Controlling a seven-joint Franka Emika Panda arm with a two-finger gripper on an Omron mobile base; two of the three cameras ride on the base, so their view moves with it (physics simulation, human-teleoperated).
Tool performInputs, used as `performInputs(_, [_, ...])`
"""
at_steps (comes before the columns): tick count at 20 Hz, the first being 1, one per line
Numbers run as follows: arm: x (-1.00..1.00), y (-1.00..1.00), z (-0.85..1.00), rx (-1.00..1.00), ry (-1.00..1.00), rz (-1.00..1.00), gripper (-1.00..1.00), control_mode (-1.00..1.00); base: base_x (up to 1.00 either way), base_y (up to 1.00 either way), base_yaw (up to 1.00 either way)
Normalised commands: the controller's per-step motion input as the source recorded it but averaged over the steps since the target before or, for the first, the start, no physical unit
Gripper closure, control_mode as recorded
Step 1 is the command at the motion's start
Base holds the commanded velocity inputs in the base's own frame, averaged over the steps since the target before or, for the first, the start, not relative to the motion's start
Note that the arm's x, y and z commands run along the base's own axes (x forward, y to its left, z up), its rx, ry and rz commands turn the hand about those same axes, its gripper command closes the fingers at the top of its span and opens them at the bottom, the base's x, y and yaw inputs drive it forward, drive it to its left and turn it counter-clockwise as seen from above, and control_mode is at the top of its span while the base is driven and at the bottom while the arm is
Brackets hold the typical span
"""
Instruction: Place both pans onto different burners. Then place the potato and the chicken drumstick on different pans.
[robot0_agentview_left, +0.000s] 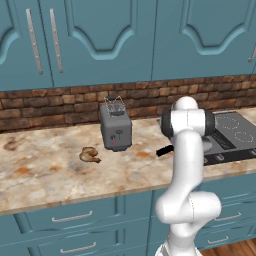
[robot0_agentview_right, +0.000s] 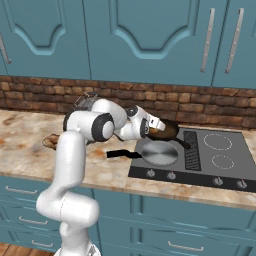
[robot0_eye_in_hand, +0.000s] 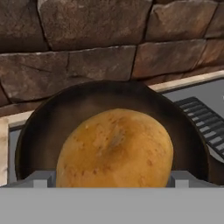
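The golden-brown potato (robot0_eye_in_hand: 114, 146) fills the gap between my two fingertips, touching both, so my gripper (robot0_eye_in_hand: 111, 179) is shut on it. It hangs over the deeper pan with the dark brown inside (robot0_eye_in_hand: 46, 127), which stands on the cooktop's back left (robot0_agentview_right: 168, 131) beside the brick wall. In the right base view my gripper (robot0_agentview_right: 153, 131) reaches over that pan's left rim. The shallow silver pan (robot0_agentview_right: 159, 153) sits on the front left burner, its black handle (robot0_agentview_right: 122, 154) pointing left over the counter. The chicken drumstick (robot0_agentview_left: 90, 155) lies on the counter left of the toaster.
A grey toaster (robot0_agentview_left: 115, 127) stands on the granite counter between the drumstick and the cooktop (robot0_agentview_right: 227, 175). Two bare burner rings (robot0_agentview_right: 218, 141) (robot0_agentview_right: 223, 161) lie right of the black ribbed vent (robot0_agentview_right: 191, 149). The brick wall and blue cabinets close the back.
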Motion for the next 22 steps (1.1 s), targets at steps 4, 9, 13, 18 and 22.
performInputs(4, [0.34,-0.49,0.0,0.07,0.0,0.0,1.0,-1.0,0.0,0.0,0.0])
performInputs(9, [0.18,-0.53,0.0,0.1,0.0,0.0,1.0,-1.0,0.0,0.0,0.0])
performInputs(13, [0.0,-0.42,0.0,0.13,0.0,0.0,1.0,-1.0,0.0,0.0,0.0])
performInputs(18, [0.0,-0.12,-0.14,0.11,0.0,0.0,1.0,-1.0,0.0,0.0,0.0])
performInputs(22, [0.0,0.0,-0.36,0.06,0.0,0.02,1.0,-1.0,0.0,0.0,0.0])
